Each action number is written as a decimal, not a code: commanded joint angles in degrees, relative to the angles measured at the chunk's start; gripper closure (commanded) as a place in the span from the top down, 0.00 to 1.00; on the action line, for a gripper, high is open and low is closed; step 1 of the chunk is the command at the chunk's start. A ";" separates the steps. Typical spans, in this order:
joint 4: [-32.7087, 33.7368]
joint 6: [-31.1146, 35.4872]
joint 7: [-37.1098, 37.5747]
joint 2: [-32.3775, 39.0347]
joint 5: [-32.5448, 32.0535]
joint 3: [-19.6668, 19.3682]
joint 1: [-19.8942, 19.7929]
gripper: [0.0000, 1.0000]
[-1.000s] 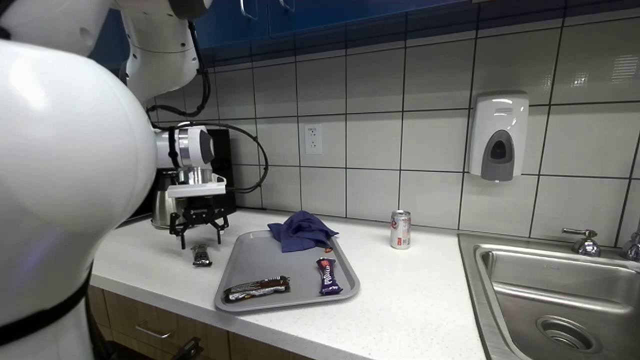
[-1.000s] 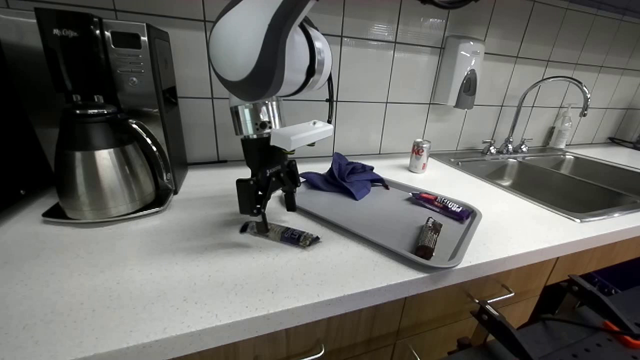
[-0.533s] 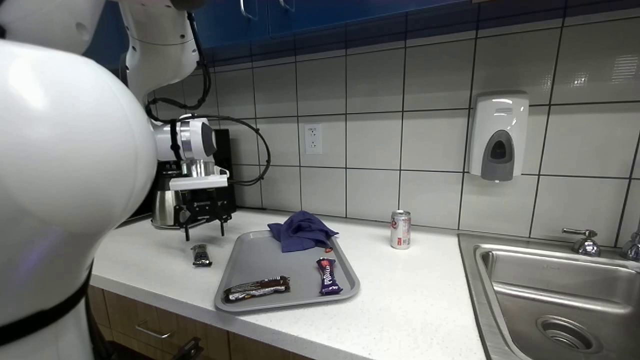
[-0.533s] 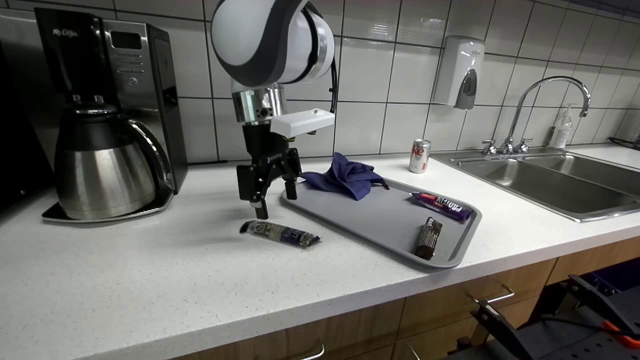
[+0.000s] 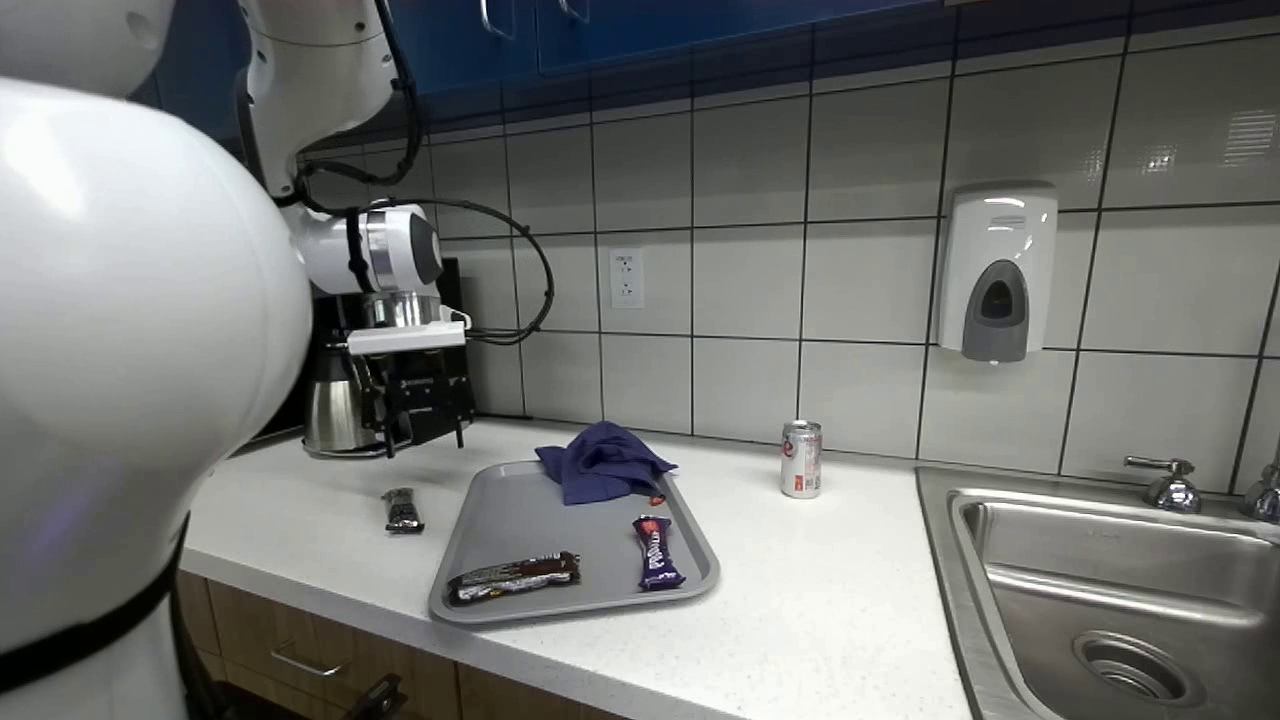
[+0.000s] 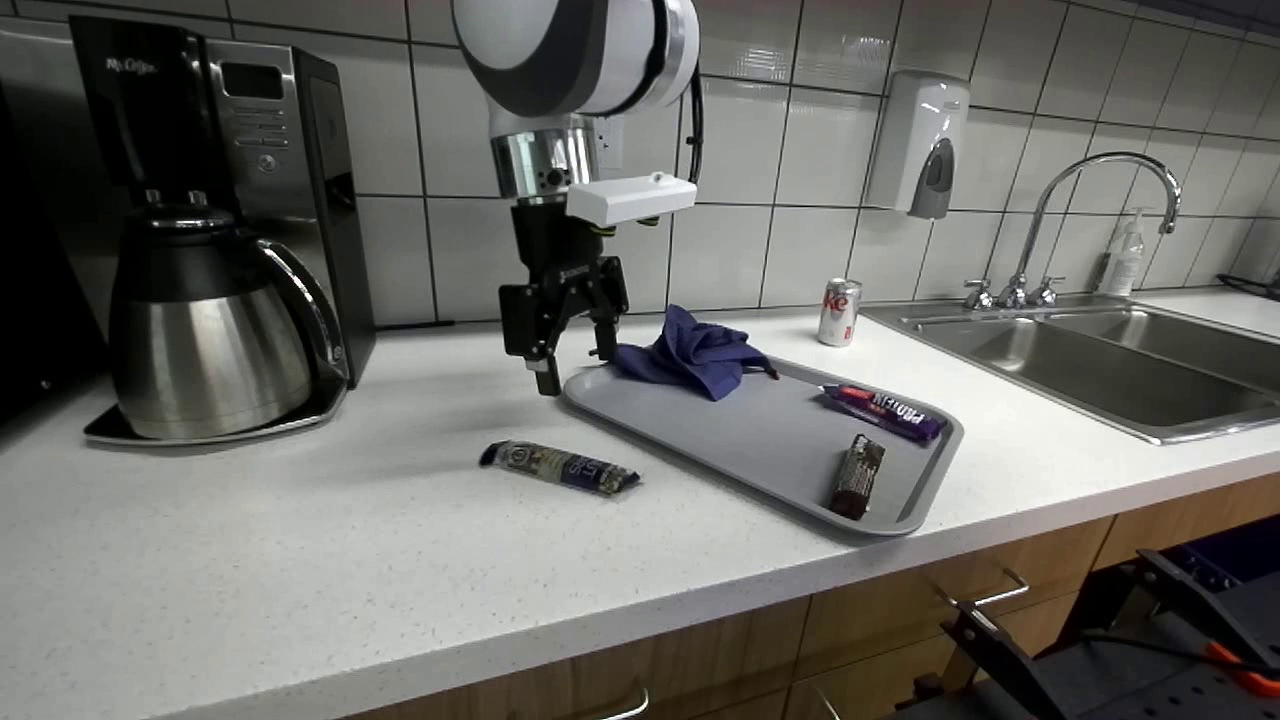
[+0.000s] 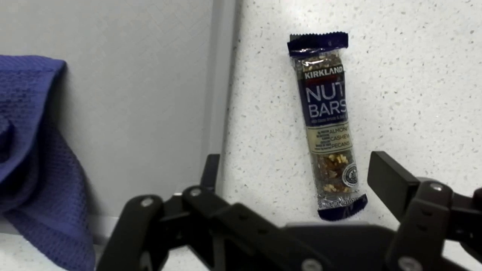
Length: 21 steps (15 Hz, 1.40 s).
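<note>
My gripper (image 6: 576, 367) hangs above the counter with its fingers wide apart and nothing between them. A nut bar in a clear and dark blue wrapper (image 7: 327, 124) lies below it on the white counter, beside the grey tray (image 7: 150, 94). In the wrist view the bar's near end shows between the fingers, closer to the right one. On the tray rest a purple protein bar (image 6: 885, 412), a brown-wrapped bar (image 6: 857, 478) and a crumpled blue cloth (image 5: 605, 465). A small red bit pokes out by the cloth; what it is I cannot tell.
A coffee maker (image 6: 290, 150) with a steel carafe (image 6: 210, 330) stands at the left in an exterior view. A silver can (image 5: 801, 460) is near the tiled wall, past the tray. The steel sink (image 6: 1150, 430) lies to the right, and a soap dispenser (image 5: 998, 270) hangs on the wall.
The gripper has risen from close over the nut bar and drifted back toward the wall, staying open. The nut bar, tray and cloth have not moved.
</note>
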 commanded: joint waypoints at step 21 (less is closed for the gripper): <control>-21.89 1.09 -6.88 -19.71 8.39 -3.88 -14.45 1.00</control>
